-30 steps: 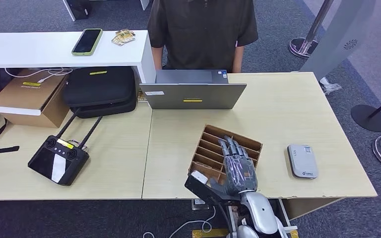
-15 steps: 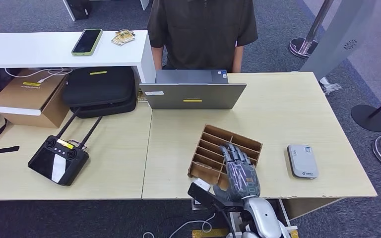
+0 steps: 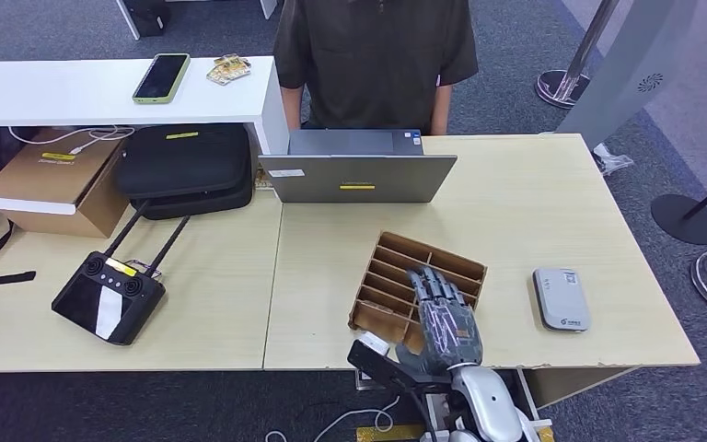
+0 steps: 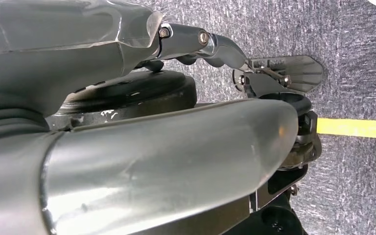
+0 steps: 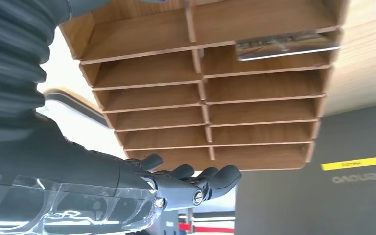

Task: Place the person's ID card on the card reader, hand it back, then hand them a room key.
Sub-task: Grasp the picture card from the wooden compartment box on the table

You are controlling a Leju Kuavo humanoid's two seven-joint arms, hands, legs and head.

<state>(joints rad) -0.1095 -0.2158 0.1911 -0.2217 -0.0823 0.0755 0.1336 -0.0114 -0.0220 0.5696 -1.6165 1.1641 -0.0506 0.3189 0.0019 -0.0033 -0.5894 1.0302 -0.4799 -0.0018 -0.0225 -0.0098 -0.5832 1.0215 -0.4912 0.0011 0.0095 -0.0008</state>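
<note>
Hand: right hand [image 3: 445, 322] flat over wooden slot tray [image 3: 382, 276], fingers apart, holding nothing.
Card: room key [image 5: 286, 45] in a tray slot, lying lengthwise along it.
Nearer: right hand.

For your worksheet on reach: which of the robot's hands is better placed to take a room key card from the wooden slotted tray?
Probably the right. The right hand hovers over the wooden tray, where a card lies in a slot. The left hand hangs low over the carpet.
</note>
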